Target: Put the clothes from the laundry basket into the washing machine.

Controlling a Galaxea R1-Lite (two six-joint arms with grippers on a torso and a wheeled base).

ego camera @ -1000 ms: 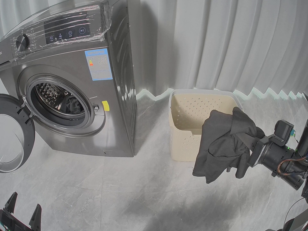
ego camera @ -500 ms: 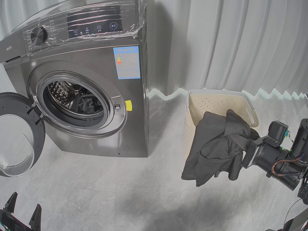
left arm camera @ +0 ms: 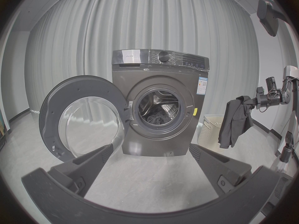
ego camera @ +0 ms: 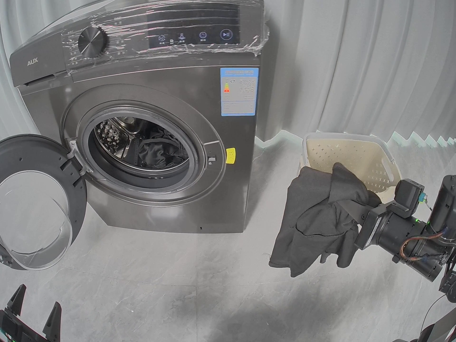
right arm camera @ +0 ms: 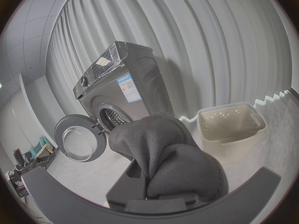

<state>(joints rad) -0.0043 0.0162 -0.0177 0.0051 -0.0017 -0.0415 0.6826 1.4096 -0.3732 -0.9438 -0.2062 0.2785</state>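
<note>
A grey washing machine [ego camera: 156, 119] stands at the left with its round door [ego camera: 33, 200] swung open. Dark clothes [ego camera: 156, 153] lie in the drum. To the machine's right sits the cream laundry basket [ego camera: 354, 150]. My right gripper [ego camera: 368, 210] is shut on a dark grey garment [ego camera: 323, 214], which hangs above the floor in front of the basket. In the right wrist view the garment [right arm camera: 168, 156] drapes over the fingers. My left gripper [ego camera: 33, 309] is low at the near left, open and holding nothing, facing the machine [left arm camera: 162, 103].
White curtains [ego camera: 356, 48] run behind the machine and basket. Bare grey floor [ego camera: 190, 271] lies between me and the drum opening. The open door juts out to the machine's left.
The head view has swung left, so the machine now faces me more squarely. The held garment has gone along with the right arm, from the basket's right front to its left front.
</note>
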